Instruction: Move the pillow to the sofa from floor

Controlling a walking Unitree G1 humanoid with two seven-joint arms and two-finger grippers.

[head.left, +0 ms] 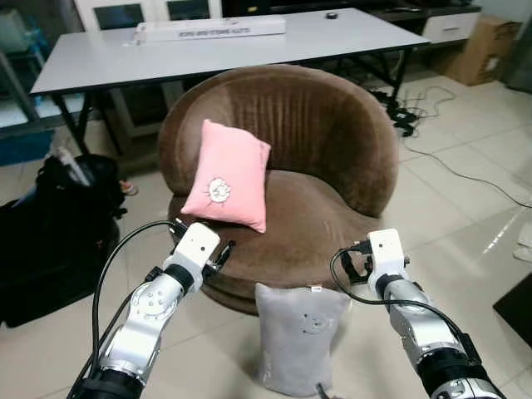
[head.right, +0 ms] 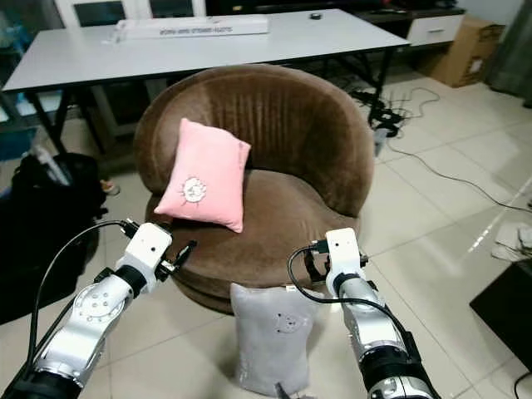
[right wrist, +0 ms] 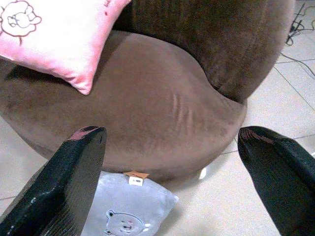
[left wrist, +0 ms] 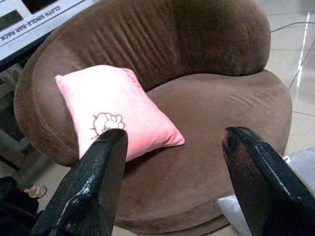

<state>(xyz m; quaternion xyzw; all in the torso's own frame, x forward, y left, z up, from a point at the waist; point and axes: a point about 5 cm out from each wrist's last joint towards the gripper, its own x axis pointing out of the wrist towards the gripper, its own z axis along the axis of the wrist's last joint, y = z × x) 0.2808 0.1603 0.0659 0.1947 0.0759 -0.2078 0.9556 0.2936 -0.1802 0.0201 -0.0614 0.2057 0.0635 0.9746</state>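
A grey pillow (head.left: 299, 337) with a small bear print stands on the tiled floor, leaning against the front of the round brown sofa (head.left: 316, 125). A pink pillow (head.left: 229, 174) leans upright on the seat at the left. My left gripper (head.left: 221, 253) hovers by the sofa's front left edge, up and left of the grey pillow, its fingers (left wrist: 93, 187) spread open and empty. My right gripper (head.left: 352, 263) is open too, just above and right of the grey pillow's top corner. In the right wrist view the grey pillow (right wrist: 128, 211) lies below the open fingers (right wrist: 74, 177).
Behind the sofa is a white table (head.left: 108, 62) carrying a long white box (head.left: 212, 31). A black bag (head.left: 58, 233) sits on the floor at the left. Cables (head.left: 465, 174) trail over the tiles at the right, near a cardboard box (head.left: 486, 50).
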